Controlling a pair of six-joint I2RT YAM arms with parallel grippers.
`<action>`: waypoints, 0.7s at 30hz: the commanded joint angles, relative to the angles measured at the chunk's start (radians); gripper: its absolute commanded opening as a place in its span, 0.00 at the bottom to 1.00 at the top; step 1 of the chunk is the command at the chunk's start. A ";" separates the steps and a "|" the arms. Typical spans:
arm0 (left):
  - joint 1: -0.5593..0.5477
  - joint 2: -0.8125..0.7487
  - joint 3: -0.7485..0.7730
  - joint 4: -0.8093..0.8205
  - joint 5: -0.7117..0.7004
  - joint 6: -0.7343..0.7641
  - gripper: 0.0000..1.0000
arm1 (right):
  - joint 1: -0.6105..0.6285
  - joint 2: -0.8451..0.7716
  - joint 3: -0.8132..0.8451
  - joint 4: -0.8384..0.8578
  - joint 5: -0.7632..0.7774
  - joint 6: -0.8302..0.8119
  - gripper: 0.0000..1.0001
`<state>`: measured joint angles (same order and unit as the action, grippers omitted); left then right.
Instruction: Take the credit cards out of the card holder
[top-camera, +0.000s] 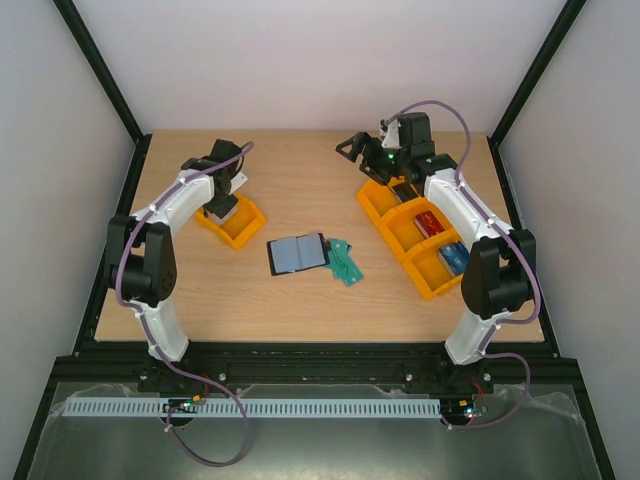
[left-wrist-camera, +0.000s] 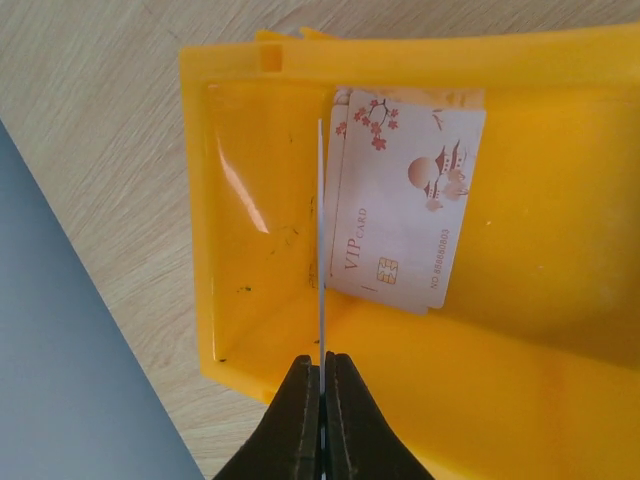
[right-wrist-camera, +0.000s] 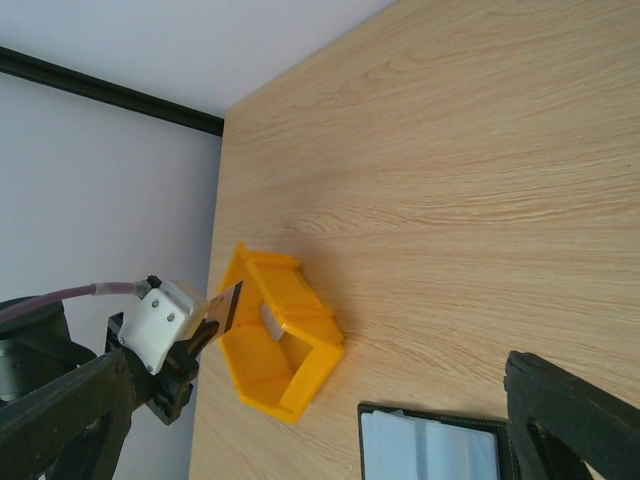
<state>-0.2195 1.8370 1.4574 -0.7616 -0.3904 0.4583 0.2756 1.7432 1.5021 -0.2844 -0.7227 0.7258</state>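
card holder (top-camera: 297, 253) between orange trays (top-camera: 240, 236), cards (top-camera: 345, 262) beside

One open card holder (top-camera: 297, 254), perhaps two teal credit cards (top-camera: 345, 265), four orange trays (top-camera: 243, 238), two arms (top-camera: 175, 200).

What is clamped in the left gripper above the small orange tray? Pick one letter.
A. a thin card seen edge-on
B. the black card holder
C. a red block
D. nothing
A: the left gripper is shut on a thin card, edge-on above the orange tray where a white VIP card lies.
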 joint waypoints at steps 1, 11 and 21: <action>0.003 0.025 -0.028 0.021 -0.050 -0.039 0.02 | -0.004 0.020 0.038 -0.026 -0.009 -0.023 0.99; 0.006 0.076 -0.060 0.139 -0.071 -0.032 0.04 | -0.006 0.016 0.023 -0.031 -0.033 -0.031 0.99; 0.000 0.059 -0.136 0.238 -0.119 0.023 0.38 | -0.007 0.010 0.011 -0.030 -0.040 -0.035 0.99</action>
<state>-0.2184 1.9049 1.3422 -0.5640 -0.4828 0.4610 0.2722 1.7584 1.5116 -0.3042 -0.7494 0.7029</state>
